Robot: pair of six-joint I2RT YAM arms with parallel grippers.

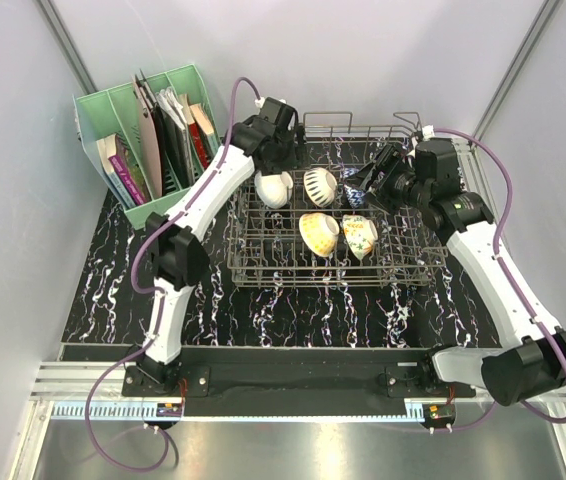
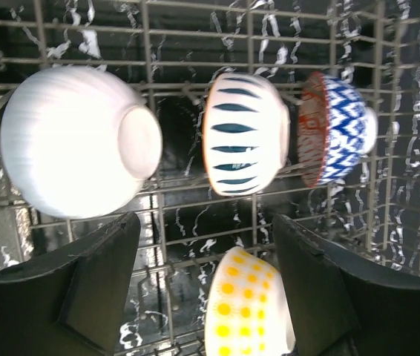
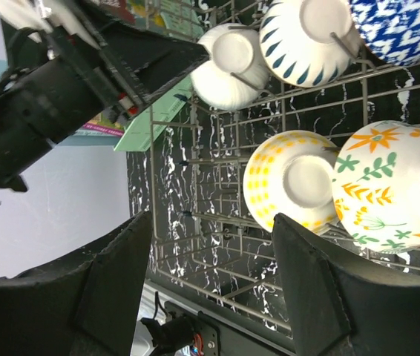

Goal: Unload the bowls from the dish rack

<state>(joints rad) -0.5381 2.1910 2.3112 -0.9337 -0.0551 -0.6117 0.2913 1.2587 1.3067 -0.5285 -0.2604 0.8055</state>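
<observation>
The grey wire dish rack [image 1: 335,283] holds five bowls on edge. The back row has a cream-white bowl [image 1: 274,188], a dark-striped bowl [image 1: 320,184] and a blue-and-white bowl [image 1: 354,193]. In front sit a yellow-dotted bowl [image 1: 318,233] and a floral bowl [image 1: 359,236]. My left gripper [image 1: 275,163] hangs open over the rack's back left, just above the cream-white bowl [image 2: 76,141] and the striped bowl [image 2: 243,133], with nothing between its fingers. My right gripper [image 1: 376,176] stands open at the back right, beside the blue-and-white bowl [image 3: 403,26], also empty.
A green file holder [image 1: 143,130] with books stands left of the rack, close to the left arm. Grey walls close in on both sides and the back. The black marbled tabletop [image 1: 293,315] lies in front of the rack.
</observation>
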